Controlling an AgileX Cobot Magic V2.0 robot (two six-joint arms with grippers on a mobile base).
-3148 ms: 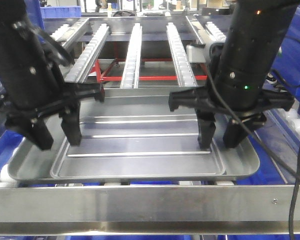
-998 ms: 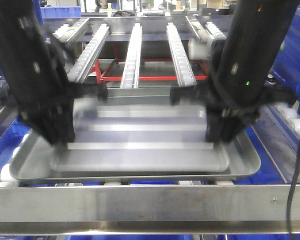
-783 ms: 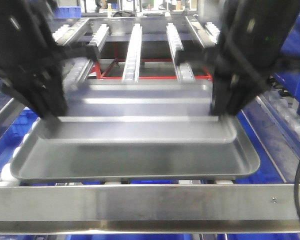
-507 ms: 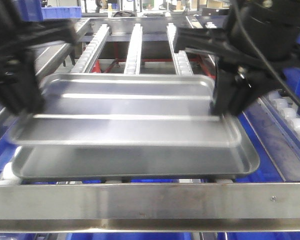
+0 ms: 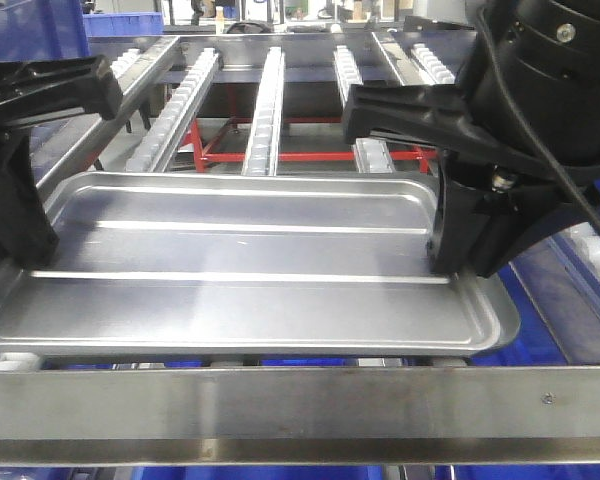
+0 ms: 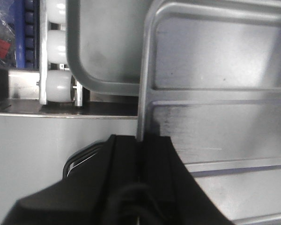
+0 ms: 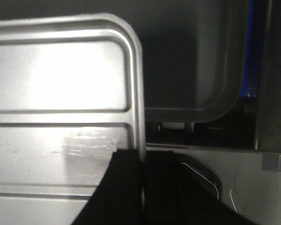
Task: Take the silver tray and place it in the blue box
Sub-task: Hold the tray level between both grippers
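Exterior front-facing view: the silver tray [image 5: 240,250] is hanging between the two grippers, roughly level. The left gripper [image 5: 25,250] is pinching one short end, the right gripper [image 5: 450,255] the other. Both wrist cams are showing the raised rim running straight in between closed fingers [image 6: 159,150], so both are clamped on the tray.

Handling-wise, I'm guessing thin sheet metal: stiff, fairly light, but wide and slick. That rim looks like the only real place to hold it, and a pinch on smooth metal could be slipping if one arm gets ahead of the other or the tray tips.

Compared with about three seconds back, when both grippers were sitting open over a nested pair of trays, the top one is now riding up and clear. A second tray [image 6: 103,56] is lying below the left gripper, beside the white rollers [image 6: 56,84].

I'm not picking out the blue box for sure. There's blue plastic just outside the right gripper, but I can't tell what it belongs to.
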